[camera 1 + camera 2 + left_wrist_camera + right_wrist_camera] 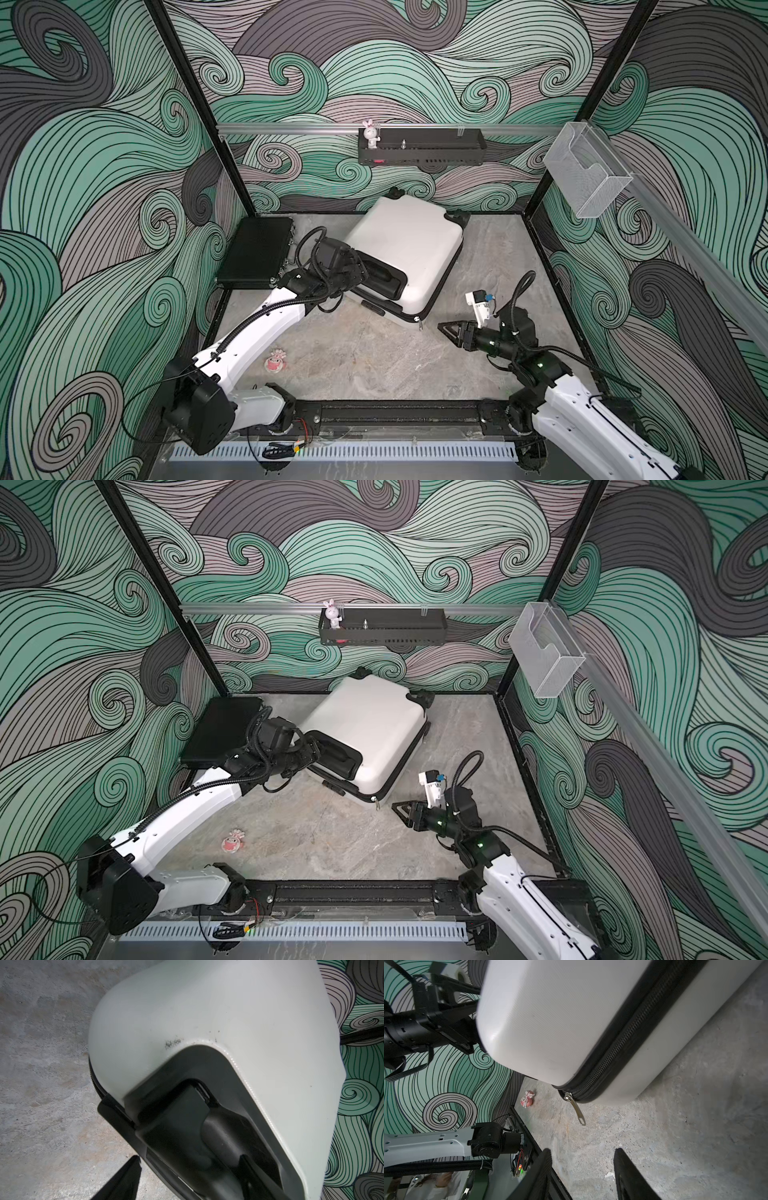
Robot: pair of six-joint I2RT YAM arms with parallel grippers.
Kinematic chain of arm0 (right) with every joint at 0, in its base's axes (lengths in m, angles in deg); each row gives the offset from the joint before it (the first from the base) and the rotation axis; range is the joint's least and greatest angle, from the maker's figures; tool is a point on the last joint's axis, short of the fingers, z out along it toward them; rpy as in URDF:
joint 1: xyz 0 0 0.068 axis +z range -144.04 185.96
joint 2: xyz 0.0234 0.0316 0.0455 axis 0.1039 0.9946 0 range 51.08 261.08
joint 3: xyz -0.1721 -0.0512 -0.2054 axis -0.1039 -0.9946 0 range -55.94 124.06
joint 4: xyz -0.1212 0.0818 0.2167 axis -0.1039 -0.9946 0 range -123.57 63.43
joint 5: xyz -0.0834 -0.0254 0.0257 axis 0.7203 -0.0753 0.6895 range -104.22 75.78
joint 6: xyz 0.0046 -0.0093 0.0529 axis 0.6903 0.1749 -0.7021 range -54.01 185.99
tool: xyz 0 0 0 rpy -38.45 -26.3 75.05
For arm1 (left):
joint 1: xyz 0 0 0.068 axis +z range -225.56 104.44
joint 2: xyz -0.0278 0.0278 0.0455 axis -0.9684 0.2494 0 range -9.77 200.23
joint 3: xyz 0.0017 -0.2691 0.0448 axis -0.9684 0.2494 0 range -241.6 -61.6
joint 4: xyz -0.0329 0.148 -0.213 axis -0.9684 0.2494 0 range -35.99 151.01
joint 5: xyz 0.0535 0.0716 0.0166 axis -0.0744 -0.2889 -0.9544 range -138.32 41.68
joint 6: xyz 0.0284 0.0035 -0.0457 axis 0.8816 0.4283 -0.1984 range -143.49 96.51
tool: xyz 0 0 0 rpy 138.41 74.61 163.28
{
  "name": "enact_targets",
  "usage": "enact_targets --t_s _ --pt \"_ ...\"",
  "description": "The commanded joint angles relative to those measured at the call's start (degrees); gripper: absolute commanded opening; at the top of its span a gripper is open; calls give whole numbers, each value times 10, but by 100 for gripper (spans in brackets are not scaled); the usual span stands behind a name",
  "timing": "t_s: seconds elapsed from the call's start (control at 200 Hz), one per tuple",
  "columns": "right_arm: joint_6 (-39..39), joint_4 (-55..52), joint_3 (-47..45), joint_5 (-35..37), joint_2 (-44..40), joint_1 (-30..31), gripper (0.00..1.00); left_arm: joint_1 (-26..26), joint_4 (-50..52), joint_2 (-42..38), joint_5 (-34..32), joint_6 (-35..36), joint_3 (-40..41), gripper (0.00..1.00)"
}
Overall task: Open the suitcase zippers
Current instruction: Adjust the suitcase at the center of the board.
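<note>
Grey bench (353, 365): left claw (357, 272), spread, straddles the suitcase (407, 245) handle (380, 274); right claw (582, 1151), spread, must next pinch the zipper pull (577, 1110).

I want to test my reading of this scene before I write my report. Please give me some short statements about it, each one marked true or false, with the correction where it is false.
1. The suitcase stands upright on its wheels. False: it lies on its broad side on the table.
2. A zipper pull hangs at the corner nearest the right gripper. True.
3. The right gripper is shut on that pull. False: it is open and apart from it.
4. A black briefcase lies beside the suitcase. True.
5. The rabbit figurine stands on the table. False: it stands on the black shelf at the back wall.
</note>
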State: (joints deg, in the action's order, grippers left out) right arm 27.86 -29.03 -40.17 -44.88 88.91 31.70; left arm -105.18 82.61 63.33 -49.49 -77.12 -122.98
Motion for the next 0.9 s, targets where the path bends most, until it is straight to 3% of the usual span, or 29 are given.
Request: enact_targets --t_s 0.0,0.2,0.5,0.896 --pt "-6 68 -7 -24 39 11 48 6 -10 8 16 -10 2 76" --pt "20 162 5 -20 149 65 50 12 -16 18 32 -34 9 76" --pt "45 233 17 -26 230 73 48 22 -16 47 53 -47 -6 76" --pt "35 310 20 -22 308 80 33 32 -15 70 70 -47 -7 73"
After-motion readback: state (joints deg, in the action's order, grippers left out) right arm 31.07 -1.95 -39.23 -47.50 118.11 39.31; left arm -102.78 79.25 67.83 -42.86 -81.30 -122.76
